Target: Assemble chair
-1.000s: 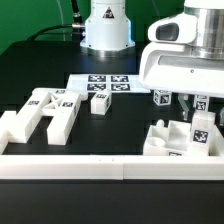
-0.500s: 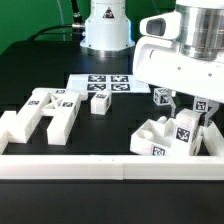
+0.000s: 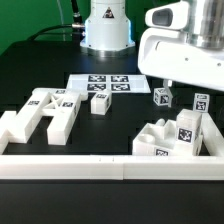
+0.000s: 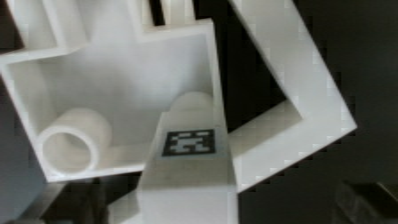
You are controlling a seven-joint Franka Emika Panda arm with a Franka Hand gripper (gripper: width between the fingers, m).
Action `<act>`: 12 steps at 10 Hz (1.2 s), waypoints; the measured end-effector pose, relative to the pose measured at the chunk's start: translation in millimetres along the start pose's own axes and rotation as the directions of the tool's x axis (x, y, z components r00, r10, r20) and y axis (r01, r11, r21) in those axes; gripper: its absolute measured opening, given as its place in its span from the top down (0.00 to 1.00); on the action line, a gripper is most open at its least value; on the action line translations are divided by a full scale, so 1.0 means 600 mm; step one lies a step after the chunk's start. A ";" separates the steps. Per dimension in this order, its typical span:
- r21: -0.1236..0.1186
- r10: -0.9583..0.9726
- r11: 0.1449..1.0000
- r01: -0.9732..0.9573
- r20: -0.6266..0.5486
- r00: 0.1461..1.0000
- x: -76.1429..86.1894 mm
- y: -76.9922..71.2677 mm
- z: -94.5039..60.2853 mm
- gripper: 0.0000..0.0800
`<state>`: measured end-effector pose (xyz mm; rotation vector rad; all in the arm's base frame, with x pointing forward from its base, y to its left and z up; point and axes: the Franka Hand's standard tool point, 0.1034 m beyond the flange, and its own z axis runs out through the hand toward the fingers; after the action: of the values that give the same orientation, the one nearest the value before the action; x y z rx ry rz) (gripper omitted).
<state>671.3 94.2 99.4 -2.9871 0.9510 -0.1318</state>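
large chair piece [image 3: 172, 140]: you'll find it against the front rail [image 3: 100, 166], near the tabletop's front corner on the exterior view's right; tags on its sides
H-shaped chair piece [image 3: 45, 115]: by the same front edge, toward the exterior view's left corner; small tagged block [image 3: 100, 102] just beyond it
tagged posts [image 3: 162, 97]: two, just behind the large chair piece
gripper [image 3: 183, 85]: hangs above the large chair piece; its fingers are spread
marker board [image 3: 105, 83]: flat, mid-table toward the back edge

Marker board [image 3: 108, 82]: flat white sheet of black-and-white tags — centre of frame, just above middle.
Border rail [image 3: 60, 166]: long low white strip across lower frame, seam near its middle.
Table [image 3: 112, 128]: black, matte.
Backdrop [image 3: 25, 18]: green — upper left.
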 end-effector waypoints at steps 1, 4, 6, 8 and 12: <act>0.005 -0.047 0.999 0.047 -0.003 0.999 -0.002 0.007 -0.015 0.19; 0.009 -0.116 0.993 0.116 -0.005 0.993 0.001 0.055 -0.036 0.19; 0.008 -0.121 0.993 0.121 -0.004 0.993 -0.002 0.052 -0.034 0.19; 0.007 -0.121 0.993 0.122 -0.003 0.993 -0.003 0.052 -0.033 0.19; 0.014 -0.245 0.969 0.246 -0.034 0.969 -0.033 0.149 -0.028 0.19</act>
<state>602.3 33.1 112.0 -3.0818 0.5730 -0.1885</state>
